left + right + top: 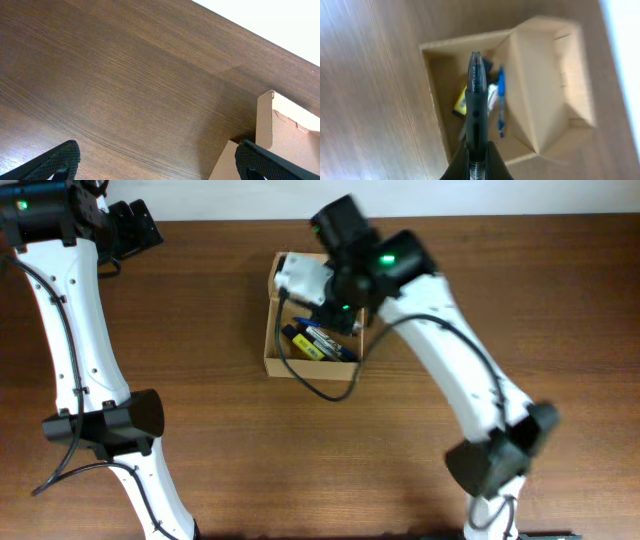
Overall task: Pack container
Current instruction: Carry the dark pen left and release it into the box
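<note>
The container [272, 330] is a small tan cardboard box, open, with its flap lid folded out toward the table's far side. It holds blue and yellow pens [318, 345]. My right gripper [476, 159] is shut on a dark pen [476, 95] and holds it above the open box [434, 85], tip pointing over the inside. In the overhead view the right gripper [335, 290] covers the box's far half. My left gripper [157, 160] is open and empty over bare table at the far left; the box's corner [272, 125] shows beside its right finger.
The brown wooden table [200, 300] spreads around the box. Its far edge [260, 30] runs close behind the box, with a white surface beyond. A black cable [320, 392] hangs from the right arm over the box's near side.
</note>
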You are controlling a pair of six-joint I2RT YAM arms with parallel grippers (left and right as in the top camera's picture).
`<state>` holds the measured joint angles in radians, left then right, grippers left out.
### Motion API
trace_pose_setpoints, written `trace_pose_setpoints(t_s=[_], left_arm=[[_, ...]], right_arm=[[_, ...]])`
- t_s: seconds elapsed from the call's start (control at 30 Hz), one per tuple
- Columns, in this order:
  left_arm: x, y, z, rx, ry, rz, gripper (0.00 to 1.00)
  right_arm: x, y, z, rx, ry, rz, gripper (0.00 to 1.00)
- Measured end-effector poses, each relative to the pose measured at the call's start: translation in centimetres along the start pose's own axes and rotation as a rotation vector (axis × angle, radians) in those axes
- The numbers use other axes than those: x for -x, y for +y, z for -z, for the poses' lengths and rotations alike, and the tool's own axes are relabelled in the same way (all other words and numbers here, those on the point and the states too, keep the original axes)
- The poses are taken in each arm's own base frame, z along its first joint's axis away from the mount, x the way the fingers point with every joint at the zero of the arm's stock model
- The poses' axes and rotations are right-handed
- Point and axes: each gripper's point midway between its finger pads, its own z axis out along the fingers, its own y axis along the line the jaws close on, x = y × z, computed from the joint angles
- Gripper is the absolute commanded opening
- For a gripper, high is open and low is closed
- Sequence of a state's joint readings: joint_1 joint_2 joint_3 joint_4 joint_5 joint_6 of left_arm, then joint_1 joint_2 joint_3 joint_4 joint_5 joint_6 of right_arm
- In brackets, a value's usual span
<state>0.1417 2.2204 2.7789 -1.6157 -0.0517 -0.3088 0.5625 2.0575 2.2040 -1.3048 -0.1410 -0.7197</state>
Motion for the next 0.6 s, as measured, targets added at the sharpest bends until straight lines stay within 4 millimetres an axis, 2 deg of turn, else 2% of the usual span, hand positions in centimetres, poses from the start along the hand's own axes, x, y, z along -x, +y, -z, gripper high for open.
trace_pose_setpoints(t_s=[0.17,0.3,0.43,0.6], left_arm=[[0.0,0.0,0.0,0.0,0.0,0.0,1.0],[0.0,0.0,0.0,0.0,0.0,0.0,1.0],[0.0,0.0,0.0,0.0,0.0,0.0,1.0],[0.0,0.0,0.0,0.0,0.0,0.0,1.0]], right_arm=[[-2.3,0.4,-7.1,0.088,0.125,0.022,0.04],[-3.1,0.5,-11.1,0.125,0.16,0.024,0.04],[-3.0,0.2,-12.8,0.122,0.149,0.027,0.04],[-2.2,-0.3,-13.1,0.105,0.114,0.034,0.04]])
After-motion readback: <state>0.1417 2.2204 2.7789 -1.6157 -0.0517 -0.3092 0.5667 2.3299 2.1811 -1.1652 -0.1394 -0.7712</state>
